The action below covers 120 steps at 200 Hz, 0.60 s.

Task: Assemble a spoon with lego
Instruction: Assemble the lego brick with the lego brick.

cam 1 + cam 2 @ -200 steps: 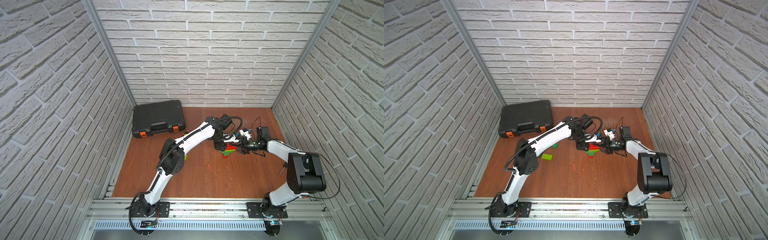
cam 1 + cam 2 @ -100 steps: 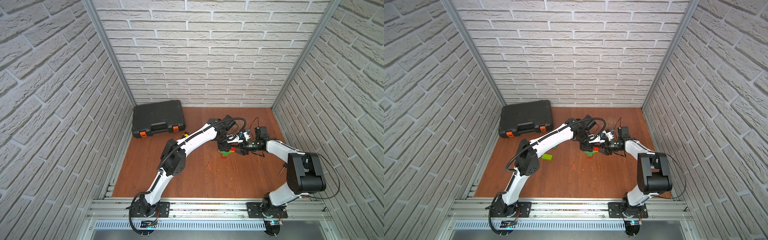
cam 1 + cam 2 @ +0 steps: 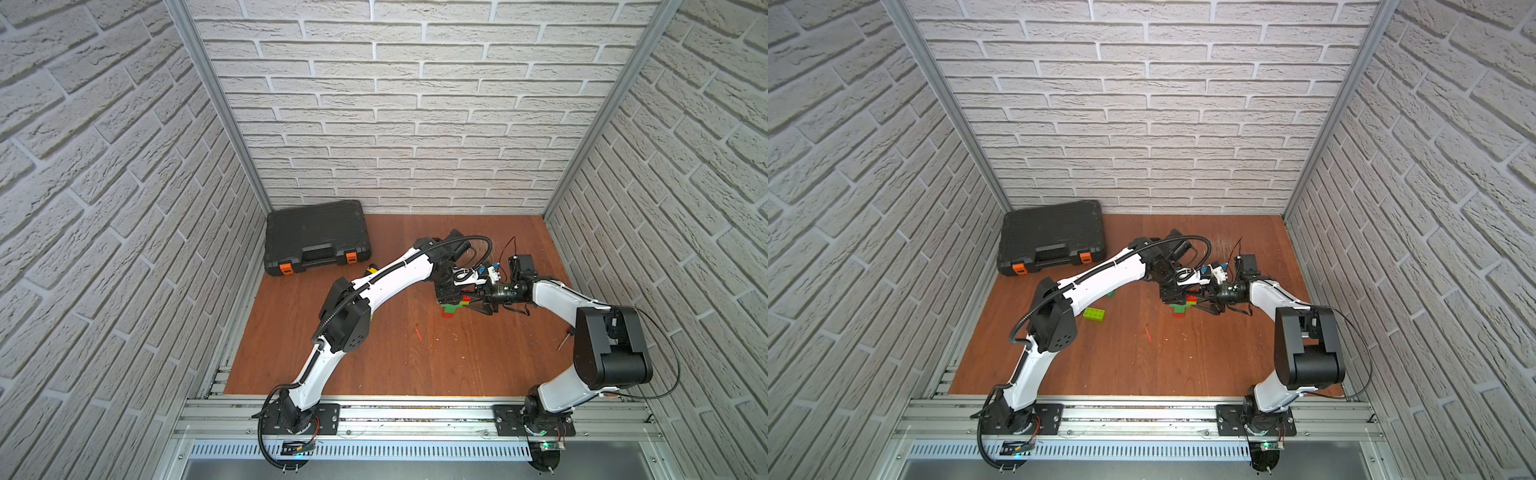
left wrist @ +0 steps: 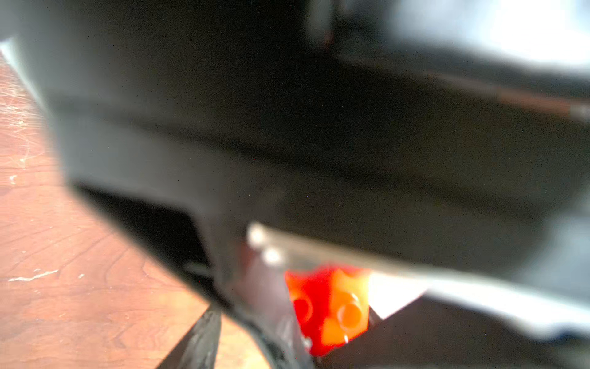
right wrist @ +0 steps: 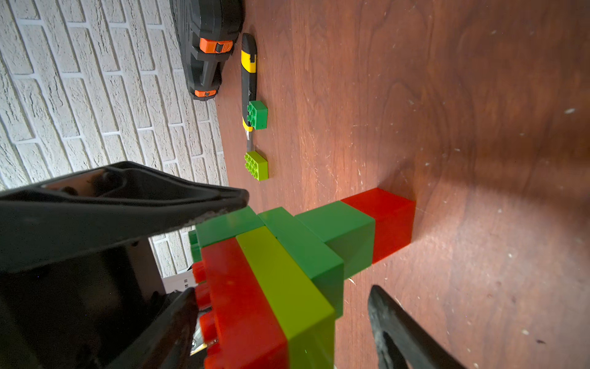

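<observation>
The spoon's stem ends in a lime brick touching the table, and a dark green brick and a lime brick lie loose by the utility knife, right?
Not quite. The stem of the spoon ends in a red brick, not lime; the right wrist view shows it touching the table. A dark green brick and a lime brick do lie loose by the utility knife.

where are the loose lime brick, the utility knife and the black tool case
loose lime brick [image 5: 253,164], right wrist view, on its studded top
utility knife [image 5: 246,64], right wrist view, on its yellow section
black tool case [image 3: 316,232], a top view, on its ribbed lid
</observation>
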Tool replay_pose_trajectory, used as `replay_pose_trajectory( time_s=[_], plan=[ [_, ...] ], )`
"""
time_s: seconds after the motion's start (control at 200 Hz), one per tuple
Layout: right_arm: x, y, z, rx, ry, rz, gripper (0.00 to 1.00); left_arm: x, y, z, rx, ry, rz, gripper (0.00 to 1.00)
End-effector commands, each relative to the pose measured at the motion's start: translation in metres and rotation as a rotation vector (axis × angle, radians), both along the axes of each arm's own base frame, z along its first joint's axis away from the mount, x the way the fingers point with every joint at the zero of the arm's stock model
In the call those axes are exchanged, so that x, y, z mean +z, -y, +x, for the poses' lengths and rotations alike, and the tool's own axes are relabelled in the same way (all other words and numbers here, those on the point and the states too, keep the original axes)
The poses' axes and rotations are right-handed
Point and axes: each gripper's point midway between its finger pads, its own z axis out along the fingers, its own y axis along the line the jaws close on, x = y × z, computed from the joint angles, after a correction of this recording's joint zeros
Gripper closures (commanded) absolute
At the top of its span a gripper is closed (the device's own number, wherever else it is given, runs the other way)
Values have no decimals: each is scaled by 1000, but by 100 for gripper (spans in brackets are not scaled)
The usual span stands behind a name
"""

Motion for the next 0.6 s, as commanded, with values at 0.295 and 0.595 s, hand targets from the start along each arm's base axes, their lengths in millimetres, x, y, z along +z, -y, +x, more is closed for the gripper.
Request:
replay_pose_trajectory(
  time_s=[0.295, 0.595],
  plan=[
    [7, 4, -5, -15, -6, -66, 14, 35, -8, 6, 18, 49, -63, 25],
    [28, 4, -4, -15, 35, -41, 12, 67, -14, 7, 41, 92, -127, 23]
  ],
)
